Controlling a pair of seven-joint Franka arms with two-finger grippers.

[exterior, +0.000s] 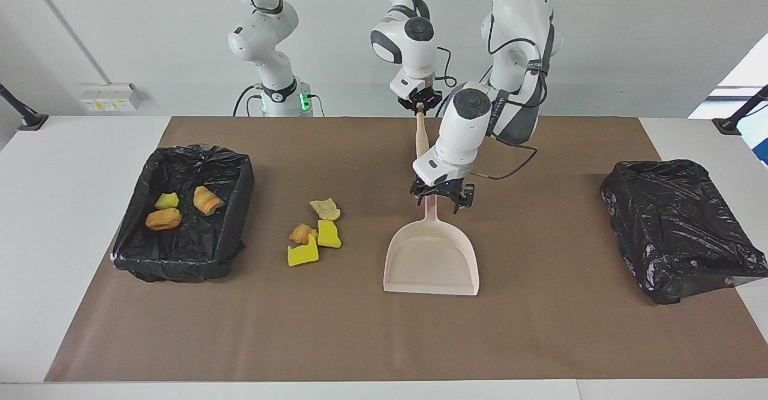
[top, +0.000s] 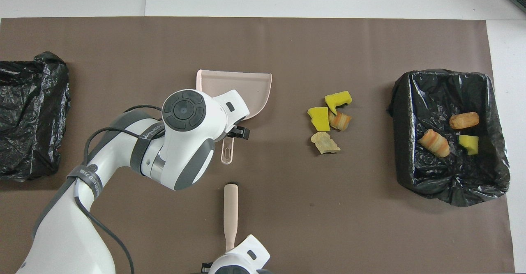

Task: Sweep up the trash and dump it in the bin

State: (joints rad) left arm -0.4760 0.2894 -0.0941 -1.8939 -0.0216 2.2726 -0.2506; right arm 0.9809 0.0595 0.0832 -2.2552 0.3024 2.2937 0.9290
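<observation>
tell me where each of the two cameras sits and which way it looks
Facing view: high across the table, looking at the robots; both arms show except their tops, the left claw open over the dustpan handle, the right claw shut on the brush.
Overhead view: high above the robots' end, looking forward and steeply down; the left arm enters from the bottom, only the right wrist shows.
Shared, half a turn apart: dustpan, brush, loose trash, the open bin, the crumpled black bag.
</observation>
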